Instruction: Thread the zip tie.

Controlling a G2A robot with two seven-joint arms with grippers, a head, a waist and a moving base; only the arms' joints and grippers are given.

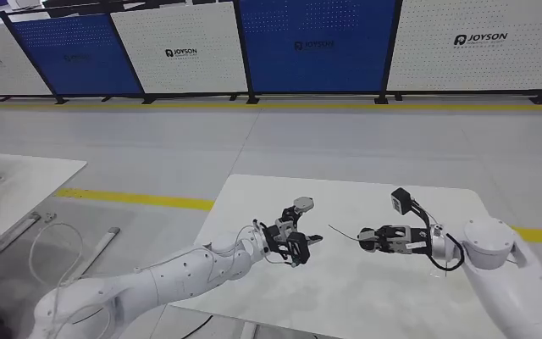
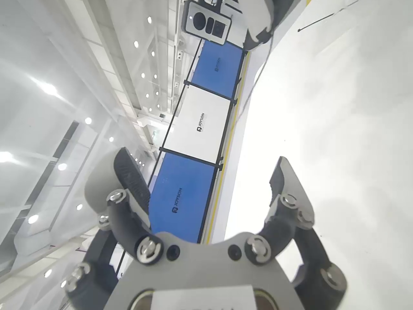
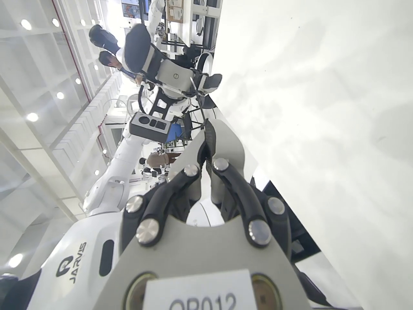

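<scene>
A thin black zip tie [image 1: 343,233] sticks out level above the white table [image 1: 356,297], and my right gripper [image 1: 366,238] is shut on one end of it. Its free end points toward my left gripper [image 1: 303,242], which is open a short way off with nothing between its fingers. In the left wrist view the left gripper [image 2: 206,175] gapes wide, and the zip tie [image 2: 327,15] shows far off against the tabletop, held by the right gripper [image 2: 258,35]. In the right wrist view the right gripper [image 3: 206,130] is pinched shut, with the open left gripper [image 3: 180,77] beyond it.
The table's left edge [image 1: 212,220] drops to the floor. Another white table [image 1: 34,178] stands at the far left with cables [image 1: 51,246] lying beside it. Blue and white partition panels [image 1: 313,47] line the back.
</scene>
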